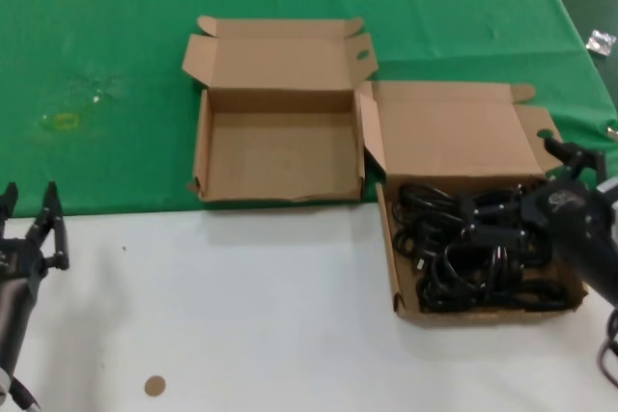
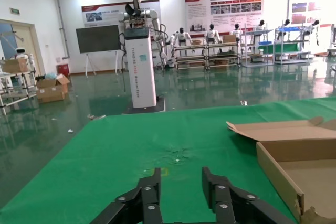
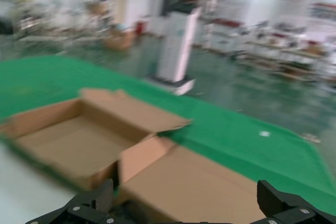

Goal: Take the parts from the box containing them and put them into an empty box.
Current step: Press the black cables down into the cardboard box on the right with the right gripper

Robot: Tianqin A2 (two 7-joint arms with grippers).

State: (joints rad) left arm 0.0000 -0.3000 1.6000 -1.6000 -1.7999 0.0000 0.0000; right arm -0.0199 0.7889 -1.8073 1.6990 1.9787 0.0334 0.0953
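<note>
Hiding some cords (image 1: 463, 258), right gripper (image 1: 565, 180) jaws seemingly spread.

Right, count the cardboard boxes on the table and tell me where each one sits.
2. The empty box lies open on the green cloth, toward the middle. The box holding the black cords sits beside it, nearer the robot's right, on the white surface.

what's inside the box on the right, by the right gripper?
The box holds a tangled heap of black power cords with plugs, covering nearly the whole floor. The right gripper hangs over its far right corner, open. How many cords, or anything beneath them, is hidden.
</note>
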